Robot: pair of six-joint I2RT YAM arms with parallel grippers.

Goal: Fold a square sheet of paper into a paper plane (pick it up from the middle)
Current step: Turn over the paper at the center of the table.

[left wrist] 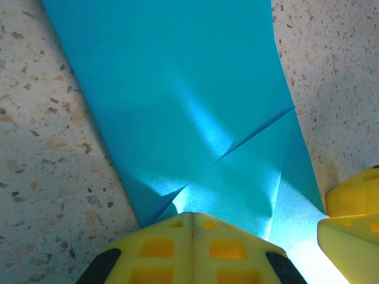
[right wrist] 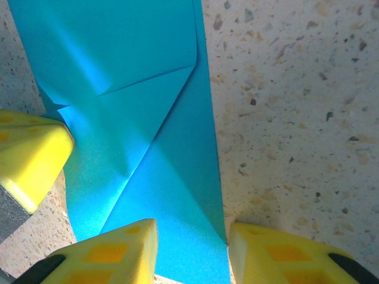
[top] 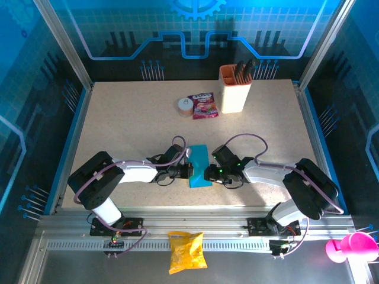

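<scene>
The square sheet of paper (top: 199, 165) lies on the speckled table as a folded cyan-blue strip with diagonal creases (left wrist: 177, 89) (right wrist: 130, 89). My left gripper (top: 188, 170) is shut, and its closed yellow tips (left wrist: 192, 216) press down on the paper's left side. My right gripper (top: 208, 173) is open. Its two yellow fingers (right wrist: 118, 248) stand apart over the strip's right edge (right wrist: 192, 242), one finger on the paper and the other on bare table. Each wrist view catches the other gripper's yellow finger at its side.
At the back stand an orange-and-white holder (top: 235, 89) with dark tools, a red-purple snack packet (top: 203, 105) and a small tape roll (top: 185, 106). A yellow crisp bag (top: 186, 251) lies below the table's front rail. A pink object (top: 349, 247) sits at the lower right.
</scene>
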